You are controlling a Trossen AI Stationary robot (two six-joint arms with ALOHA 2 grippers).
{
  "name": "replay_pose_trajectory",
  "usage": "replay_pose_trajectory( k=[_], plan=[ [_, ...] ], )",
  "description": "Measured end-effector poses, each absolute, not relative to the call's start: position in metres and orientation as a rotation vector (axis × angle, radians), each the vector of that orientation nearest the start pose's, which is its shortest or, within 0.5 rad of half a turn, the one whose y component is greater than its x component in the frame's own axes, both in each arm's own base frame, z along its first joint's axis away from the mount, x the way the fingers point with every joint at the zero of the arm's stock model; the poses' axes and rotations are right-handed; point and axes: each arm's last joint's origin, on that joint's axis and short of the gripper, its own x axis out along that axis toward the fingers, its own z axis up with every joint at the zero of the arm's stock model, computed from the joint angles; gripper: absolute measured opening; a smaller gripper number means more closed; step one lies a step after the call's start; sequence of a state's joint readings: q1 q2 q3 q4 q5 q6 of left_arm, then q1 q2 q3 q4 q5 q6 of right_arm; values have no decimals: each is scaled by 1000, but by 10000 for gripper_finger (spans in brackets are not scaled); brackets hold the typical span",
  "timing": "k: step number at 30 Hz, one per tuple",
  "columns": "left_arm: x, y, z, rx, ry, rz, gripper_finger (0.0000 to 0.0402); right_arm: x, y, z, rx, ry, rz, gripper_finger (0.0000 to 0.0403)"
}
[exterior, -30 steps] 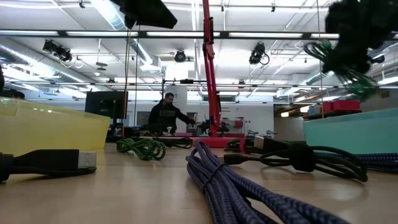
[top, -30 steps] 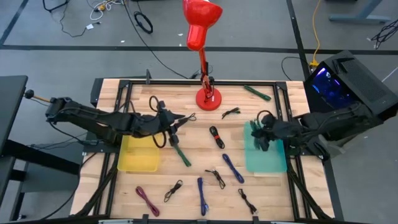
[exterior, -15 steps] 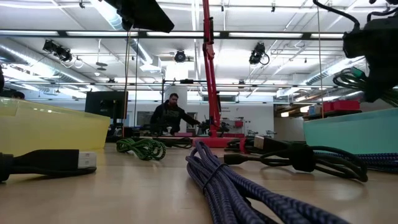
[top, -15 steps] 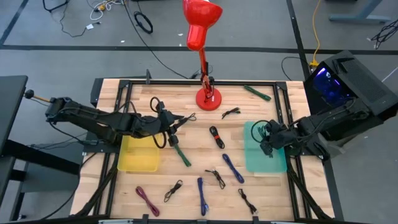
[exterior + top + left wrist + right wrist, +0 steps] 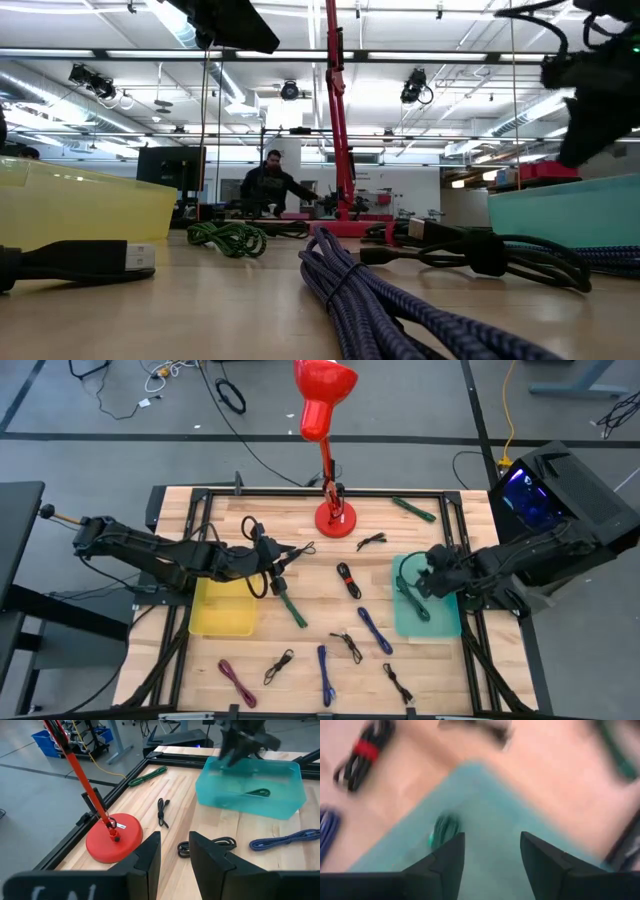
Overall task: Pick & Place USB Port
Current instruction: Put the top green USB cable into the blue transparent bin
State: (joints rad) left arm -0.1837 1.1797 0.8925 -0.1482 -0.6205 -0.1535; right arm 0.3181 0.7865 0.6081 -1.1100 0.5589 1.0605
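High view: right claw hovers over the teal bin at the bench's right edge, fingers spread and holding nothing; green cable lies inside the bin, presumably dropped there as the sorted item. Left claw waits over the middle of the bench, near the yellow bin at the left edge, above a green cable on the wood — probably poised for the next pick. Loose cables scattered toward the front edge; red lamp stands at the back edge.

Low view: right claw hangs above the teal bin's wall, clear of it. Blue braided cable lies nearest the front edge.

Left wrist view: left claw released, empty, aimed across the bench at the lamp base and the teal bin, the green cable resting inside.

Right wrist view: right claw spread wide over the teal bin; green cable lies below on its floor.
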Motion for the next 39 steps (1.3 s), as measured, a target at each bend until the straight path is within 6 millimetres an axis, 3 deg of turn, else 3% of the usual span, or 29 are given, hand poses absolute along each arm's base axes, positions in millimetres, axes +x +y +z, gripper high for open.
replay_pose_trajectory(
  k=[7,11,17,26,32,39],
  plan=[
    [253,-30,297,22,368,459,107,112,-9,233,310,854,-940,181],
    [253,-29,298,20,365,461,107,127,-26,241,280,805,-937,175],
    [253,-29,297,20,366,461,107,141,-69,241,238,819,-968,167],
    [253,-29,297,4,365,464,107,137,-137,214,287,1007,-1024,166],
    [253,-29,297,5,365,464,107,131,-163,188,324,1178,-1070,166],
    [253,-29,297,5,365,464,107,144,-188,170,313,1226,-1062,166]
  ],
)
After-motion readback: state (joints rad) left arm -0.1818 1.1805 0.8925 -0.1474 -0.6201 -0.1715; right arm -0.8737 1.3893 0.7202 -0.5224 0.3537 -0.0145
